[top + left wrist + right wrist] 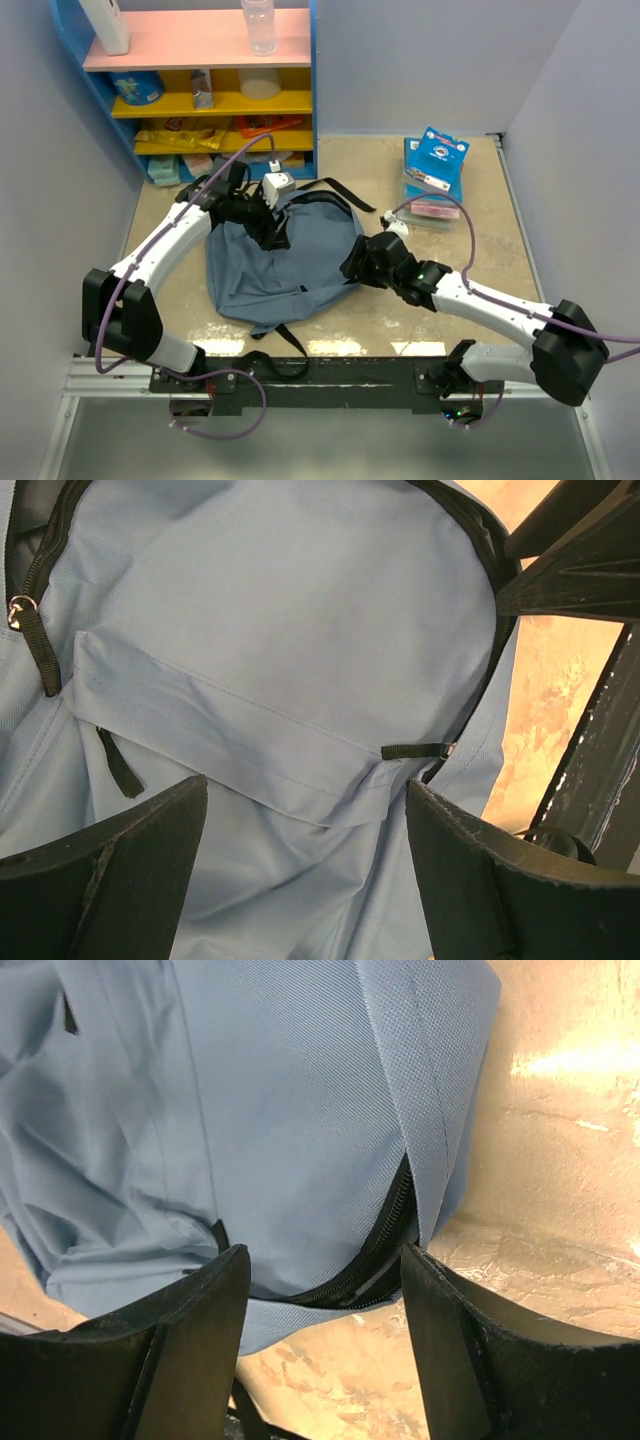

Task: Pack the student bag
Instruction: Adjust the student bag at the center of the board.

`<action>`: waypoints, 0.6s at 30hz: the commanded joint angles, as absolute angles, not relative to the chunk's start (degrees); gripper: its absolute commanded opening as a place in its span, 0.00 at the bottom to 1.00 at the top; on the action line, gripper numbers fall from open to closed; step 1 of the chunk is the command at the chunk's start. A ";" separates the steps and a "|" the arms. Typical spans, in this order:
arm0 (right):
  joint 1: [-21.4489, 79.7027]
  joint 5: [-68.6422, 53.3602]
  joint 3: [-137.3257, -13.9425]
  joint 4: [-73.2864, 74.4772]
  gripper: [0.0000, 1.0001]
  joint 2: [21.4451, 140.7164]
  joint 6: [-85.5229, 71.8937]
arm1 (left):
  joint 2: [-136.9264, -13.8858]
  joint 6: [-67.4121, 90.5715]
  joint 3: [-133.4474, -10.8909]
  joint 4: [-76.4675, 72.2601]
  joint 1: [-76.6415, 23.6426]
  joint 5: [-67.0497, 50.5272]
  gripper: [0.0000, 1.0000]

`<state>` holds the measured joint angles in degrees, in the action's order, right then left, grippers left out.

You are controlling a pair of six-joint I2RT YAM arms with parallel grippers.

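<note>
Lying flat, student bag (285,268) long axis left-right | left hand (274,238) released | right hand (354,263) released | front pocket (250,730) seen in both wrist views

The overhead view is bright and evenly lit from above. It is sharp throughout, with a soft shadow along the student bag (290,270) and pale glare patches on the table (415,345). In the right wrist view, the table beyond the right-hand jaw burns out to white glare. The fabric weave between the jaws stays crisp. In both wrist views the jaws are dark, close and slightly soft.
</note>
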<state>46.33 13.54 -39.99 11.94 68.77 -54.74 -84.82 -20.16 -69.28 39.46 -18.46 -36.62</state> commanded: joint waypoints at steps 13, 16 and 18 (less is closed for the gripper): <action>46.23 12.92 -41.39 0.71 0.41 76.11 -56.52 | -82.79 -20.74 -68.91 38.32 -18.72 -35.16 0.84; 46.58 13.18 -42.80 0.18 0.14 75.85 -55.81 | -82.71 -20.48 -68.73 38.23 -18.72 -35.24 0.84; 46.93 13.27 -43.94 0.26 0.00 76.11 -55.29 | -82.36 -20.13 -68.91 38.23 -18.72 -35.42 0.86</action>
